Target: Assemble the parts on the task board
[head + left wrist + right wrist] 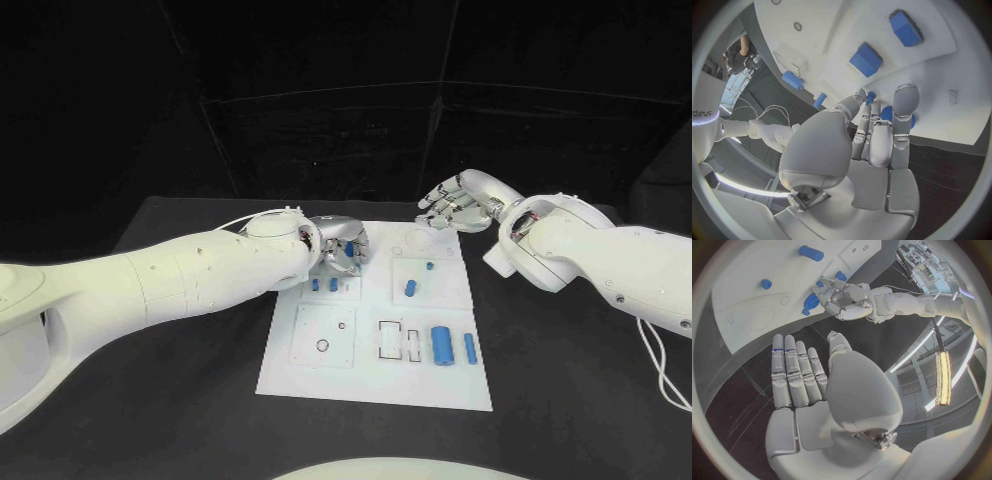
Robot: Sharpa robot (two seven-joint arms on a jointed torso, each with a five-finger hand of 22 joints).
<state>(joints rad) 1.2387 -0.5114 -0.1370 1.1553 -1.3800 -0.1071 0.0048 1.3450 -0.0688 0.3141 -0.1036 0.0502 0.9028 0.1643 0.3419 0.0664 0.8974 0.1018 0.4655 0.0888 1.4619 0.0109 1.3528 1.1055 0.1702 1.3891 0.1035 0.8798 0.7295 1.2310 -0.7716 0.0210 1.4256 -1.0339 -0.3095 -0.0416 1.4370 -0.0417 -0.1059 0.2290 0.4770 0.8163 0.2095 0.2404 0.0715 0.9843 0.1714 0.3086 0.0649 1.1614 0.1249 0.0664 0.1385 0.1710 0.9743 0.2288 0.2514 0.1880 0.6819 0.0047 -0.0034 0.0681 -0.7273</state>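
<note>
We look down on a white task board [378,310] in the middle of a black table [577,350]. Our left hand [339,246] hovers over the board's far left corner, fingers curled around a small blue part [887,113] pinched at the fingertips. Just below it on the board stand two short blue pegs [325,285]. A blue cylinder [410,289] lies near the board's centre, and a wider blue block [441,343] and a slim blue bar [470,347] sit toward its near right side. Our right hand [459,208] floats past the board's far right corner, fingers straight and spread, holding nothing. We judge the held part is being seated; next it needs aligning with its socket and pressing down.
</note>
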